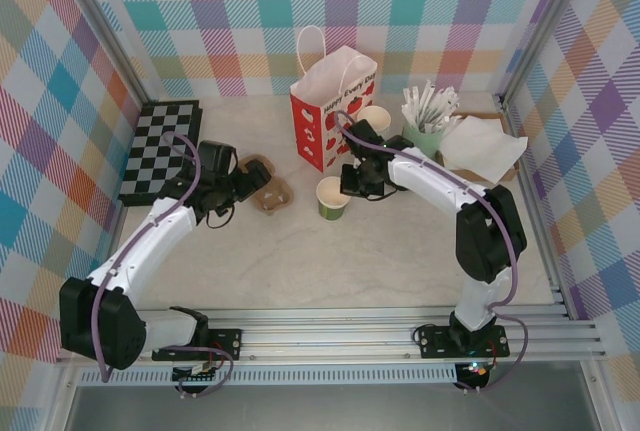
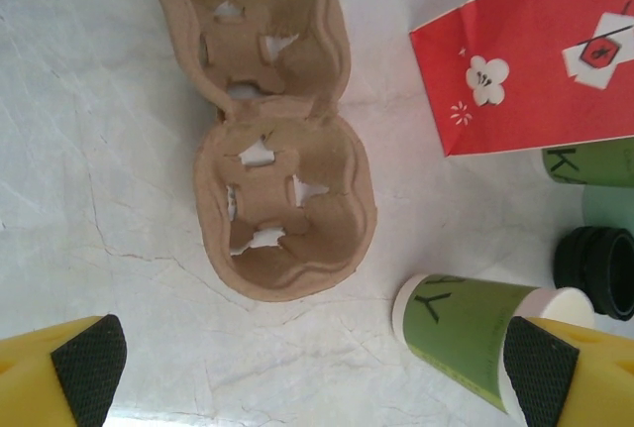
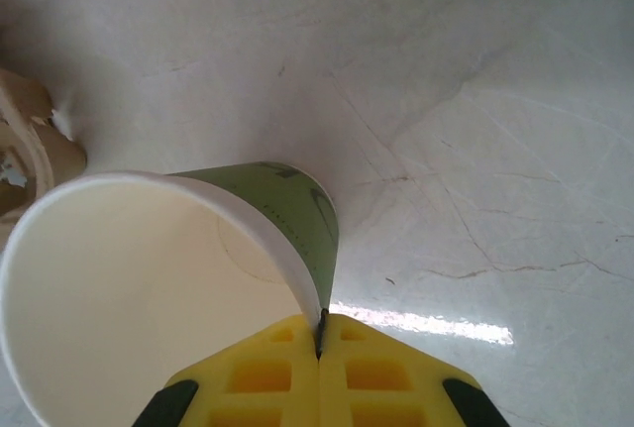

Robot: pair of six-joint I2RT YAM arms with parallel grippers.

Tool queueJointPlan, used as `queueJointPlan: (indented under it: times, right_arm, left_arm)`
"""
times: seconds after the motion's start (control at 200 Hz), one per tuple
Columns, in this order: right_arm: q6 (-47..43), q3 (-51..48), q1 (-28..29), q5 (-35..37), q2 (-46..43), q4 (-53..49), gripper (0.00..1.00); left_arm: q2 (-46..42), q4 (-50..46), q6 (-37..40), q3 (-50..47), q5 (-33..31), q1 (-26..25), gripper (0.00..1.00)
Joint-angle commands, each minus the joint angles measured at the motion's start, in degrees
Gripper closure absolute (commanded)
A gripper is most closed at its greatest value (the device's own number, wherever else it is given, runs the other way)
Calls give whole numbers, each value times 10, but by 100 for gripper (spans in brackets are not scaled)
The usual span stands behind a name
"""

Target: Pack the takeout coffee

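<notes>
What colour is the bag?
The bag is red with white patterns; clearest in the left wrist view.

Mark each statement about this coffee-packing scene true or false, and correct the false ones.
1. The right gripper is shut on the rim of a green cup. True.
2. That cup has a black lid on it. False: its top is open and the pale inside shows.
3. The cardboard carrier holds two cups. False: both of its wells are empty.
4. The left gripper is open, holding nothing. True.
5. The red paper bag lies flat on its side. False: it stands upright with its handles up.
</notes>
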Motion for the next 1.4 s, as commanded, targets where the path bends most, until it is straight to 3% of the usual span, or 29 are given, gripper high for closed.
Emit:
queueJointPlan:
  times: [0.0,0.08,0.185,0.265,0.36,0.445,0.54,0.62,0.72,0.975,1.395]
  right_arm:
    - [-2,11,3,-11,1,-1,84]
    - [-12,14,3,-13,-12,-9,71]
    - [-19,11,-6,-28,-69,-12,45]
    - [-27,5,-22,-28,-114,-21,33]
    - [-24,-32,-72,-17,-157,-21,19]
    - [5,-91,-150,-27,-178,0,14]
    - [61,-145,-226,-43,-184,39,12]
    - [160,-161,-257,7,-173,45,10]
    - [281,-184,-266,36,-152,101,10]
    - [499,-173,-263,-29,-71,140,16]
    - [501,-133,-256,-7,-4,142,31]
  left_arm:
    - [8,-5,-8,5,19,-11,0]
    - [8,-1,-15,2,18,-12,0]
    - [4,0,-21,-4,13,-12,0]
    - [1,4,-20,-8,8,-12,0]
    - [3,8,-20,-9,1,-12,0]
    - [8,4,-34,-6,-6,-12,0]
    - [9,27,-53,-11,4,-14,0]
    - [8,49,-60,-21,4,-18,0]
    - [13,54,-67,-25,-10,-20,0]
    - [43,22,-56,-2,-24,-20,0]
    - [69,28,-48,9,-27,-20,0]
